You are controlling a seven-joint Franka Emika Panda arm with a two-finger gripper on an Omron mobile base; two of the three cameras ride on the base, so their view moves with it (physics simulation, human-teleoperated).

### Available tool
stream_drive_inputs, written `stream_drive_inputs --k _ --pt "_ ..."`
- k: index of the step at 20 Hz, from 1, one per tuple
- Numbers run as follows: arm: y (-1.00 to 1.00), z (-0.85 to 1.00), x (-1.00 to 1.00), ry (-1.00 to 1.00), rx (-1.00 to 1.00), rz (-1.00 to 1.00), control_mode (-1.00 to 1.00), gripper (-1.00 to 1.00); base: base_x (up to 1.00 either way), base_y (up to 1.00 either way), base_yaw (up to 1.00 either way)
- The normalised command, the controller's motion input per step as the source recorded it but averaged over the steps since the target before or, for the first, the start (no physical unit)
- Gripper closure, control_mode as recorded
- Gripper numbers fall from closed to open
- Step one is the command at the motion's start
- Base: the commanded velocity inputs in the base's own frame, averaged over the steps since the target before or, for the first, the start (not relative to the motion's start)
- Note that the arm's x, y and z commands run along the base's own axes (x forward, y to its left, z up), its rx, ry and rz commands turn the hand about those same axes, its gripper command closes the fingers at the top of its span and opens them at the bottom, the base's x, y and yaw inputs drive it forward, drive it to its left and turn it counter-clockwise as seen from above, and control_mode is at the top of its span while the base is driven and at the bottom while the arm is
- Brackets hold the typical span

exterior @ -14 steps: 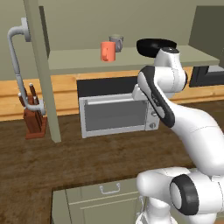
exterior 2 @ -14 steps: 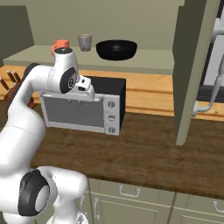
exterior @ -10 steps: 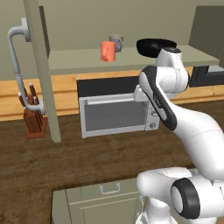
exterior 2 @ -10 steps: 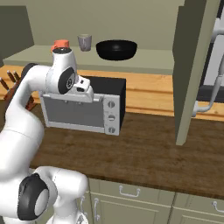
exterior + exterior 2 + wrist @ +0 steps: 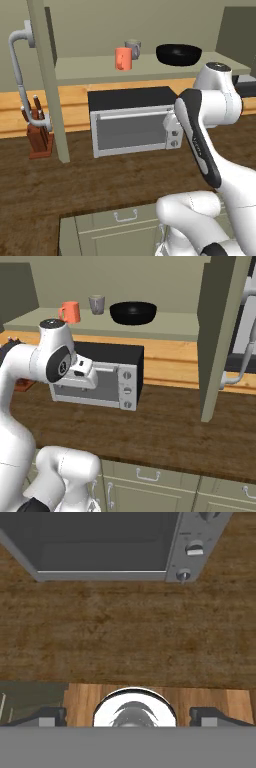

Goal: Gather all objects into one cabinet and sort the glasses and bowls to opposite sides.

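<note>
On the open shelf of the olive-green cabinet (image 5: 150,70) stand an orange-red mug (image 5: 123,58) (image 5: 70,312) and a grey mug (image 5: 133,48) (image 5: 97,304) just behind it. The wide black bowl (image 5: 179,54) (image 5: 133,312) sits apart from them, further along the same shelf. My gripper (image 5: 129,717) is open, fingertips (image 5: 50,717) wide apart with nothing between them. It points down at the wooden counter (image 5: 130,637) in front of the toaster oven (image 5: 110,542), well below the shelf.
The cabinet door (image 5: 47,75) (image 5: 220,331) hangs open with its pale tube handle (image 5: 20,75) (image 5: 245,356) sticking out. A silver toaster oven (image 5: 132,125) (image 5: 100,378) stands under the shelf. A knife block (image 5: 39,135) sits by the door.
The arm has drawn back from the shelf toward the base and dropped a little, uncovering the black bowl in the left base view. Mugs and bowl have not moved.
</note>
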Motion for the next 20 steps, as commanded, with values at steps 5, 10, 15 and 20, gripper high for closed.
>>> stream_drive_inputs --k 5,10,15,20 --pt "0.0 0.26 -0.35 -0.02 0.0 -0.06 -1.0 -1.0 0.0 0.0 0.0" --pt "0.14 0.36 -0.27 0.0 0.0 -0.15 -1.0 -1.0 0.0 0.0 0.0" --pt "0.03 0.31 -0.3 -0.01 0.0 -0.13 -1.0 -1.0 0.0 0.0 0.0" --pt "-0.19 0.0 -0.52 -0.07 0.0 0.06 -1.0 -1.0 0.0 0.0 0.0"
